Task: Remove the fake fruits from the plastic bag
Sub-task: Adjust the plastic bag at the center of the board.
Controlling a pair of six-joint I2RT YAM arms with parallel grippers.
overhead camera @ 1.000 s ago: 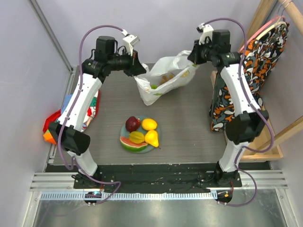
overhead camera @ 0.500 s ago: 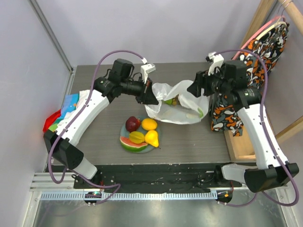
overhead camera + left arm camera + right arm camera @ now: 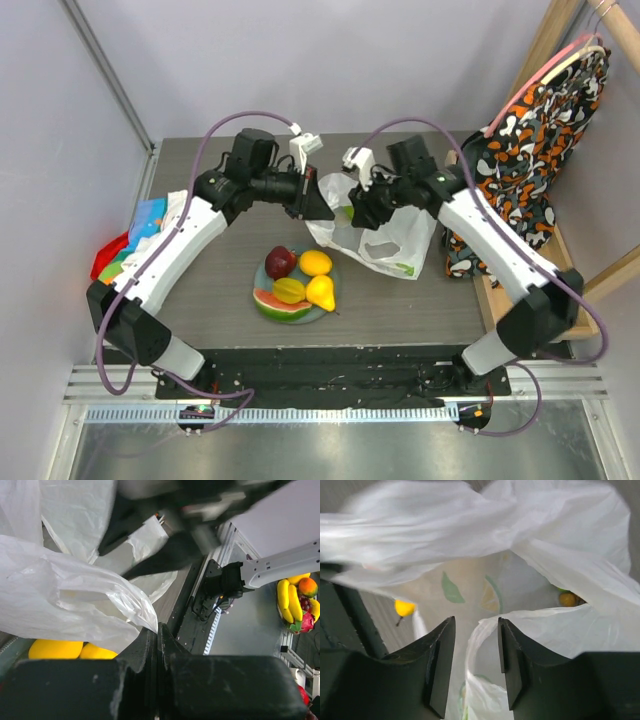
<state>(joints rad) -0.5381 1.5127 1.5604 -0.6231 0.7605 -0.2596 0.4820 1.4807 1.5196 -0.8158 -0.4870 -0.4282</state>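
Moved: right gripper (image 3: pixel 365 213) swung in over bag (image 3: pixel 392 240) mouth, fingers parted | left gripper (image 3: pixel 320 203) clenched on bag rim | fruit (image 3: pixel 567 599) inside bag | risk: right fingers pinch film, not fruit

Translucent white plastic bag (image 3: pixel 395 245) — dark red apple (image 3: pixel 280 262), orange-black-white blotched cloth (image 3: pixel 530 110)

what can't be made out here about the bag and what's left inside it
- How much is left in the plastic bag: in the top view, crumpled film and the right gripper cover most of it. The right wrist view shows an orange-yellow piece, half behind a fold.
- Whether film sits between the open right fingers or below them: right wrist view, film blurred.
- Right arm in the left wrist view: motion-blurred.
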